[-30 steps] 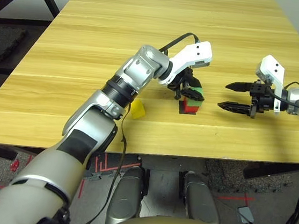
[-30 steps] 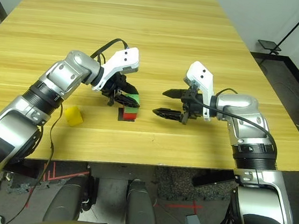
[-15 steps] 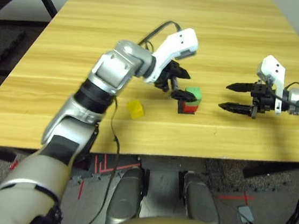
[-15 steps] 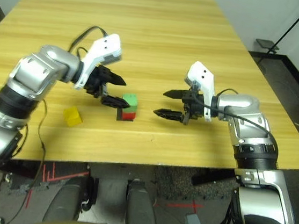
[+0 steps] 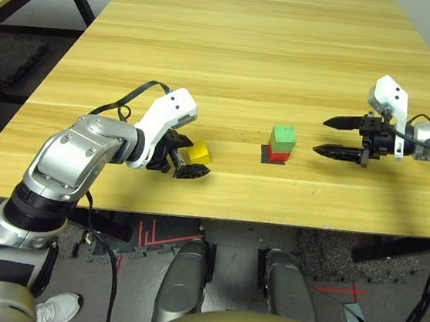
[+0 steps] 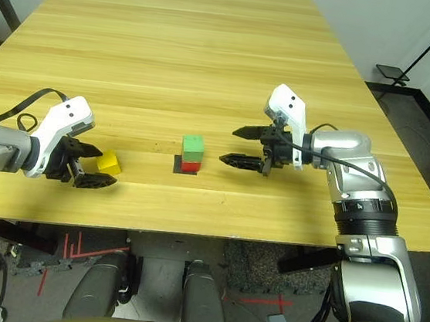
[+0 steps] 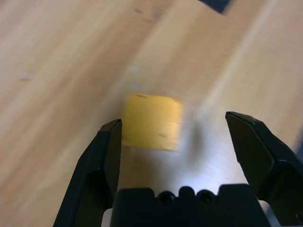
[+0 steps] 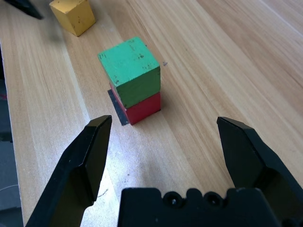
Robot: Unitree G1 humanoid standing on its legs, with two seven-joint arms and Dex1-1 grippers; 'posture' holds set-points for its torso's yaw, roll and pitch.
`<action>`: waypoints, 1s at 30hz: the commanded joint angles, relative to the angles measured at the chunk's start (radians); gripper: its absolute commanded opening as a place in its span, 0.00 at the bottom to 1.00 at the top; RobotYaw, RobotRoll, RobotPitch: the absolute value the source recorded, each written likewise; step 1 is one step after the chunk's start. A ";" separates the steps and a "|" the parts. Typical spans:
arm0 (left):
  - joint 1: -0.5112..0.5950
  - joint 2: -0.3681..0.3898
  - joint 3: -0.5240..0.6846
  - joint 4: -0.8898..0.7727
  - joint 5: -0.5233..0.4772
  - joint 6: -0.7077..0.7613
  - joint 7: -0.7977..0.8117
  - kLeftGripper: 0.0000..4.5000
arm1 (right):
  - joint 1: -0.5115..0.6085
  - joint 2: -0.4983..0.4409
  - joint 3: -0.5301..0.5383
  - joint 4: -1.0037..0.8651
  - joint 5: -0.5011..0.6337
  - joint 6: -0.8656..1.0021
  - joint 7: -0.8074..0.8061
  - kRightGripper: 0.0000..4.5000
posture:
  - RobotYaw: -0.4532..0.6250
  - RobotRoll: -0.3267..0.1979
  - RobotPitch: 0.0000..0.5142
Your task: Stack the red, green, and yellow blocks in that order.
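Hovering at the yellow block [image 5: 199,153], the left claw [image 5: 192,157] has its fingers wide apart, nothing between them gripped! Over to the middle, and here's the green block [image 5: 283,138] sitting on the red block [image 5: 278,156], which rests on the black patch [image 6: 178,164], close to the surface's [image 5: 233,70] near edge. The yellow block lies left of that stack, also toward the near edge. On the right side, the right claw [image 6: 229,145] holds its fingers apart too, pointing at the stack without touching it. And look at that room: bare wood runs from the blocks right up to the far edge!
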 commanded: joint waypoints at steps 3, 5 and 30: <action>-0.018 -0.012 -0.014 0.035 -0.004 -0.065 0.025 1.00 | 0.010 -0.007 0.012 -0.015 0.000 0.013 0.011 1.00 | 0.58 0.54 0.15; -0.021 -0.009 -0.019 0.044 -0.006 -0.078 0.025 1.00 | 0.016 -0.009 0.010 -0.023 0.001 0.018 0.011 1.00 | 0.58 0.54 0.15; -0.144 0.027 -0.174 0.178 0.050 -0.226 -0.100 0.46 | 0.050 -0.027 -0.026 -0.070 0.023 0.041 -0.024 1.00 | 0.53 0.56 0.14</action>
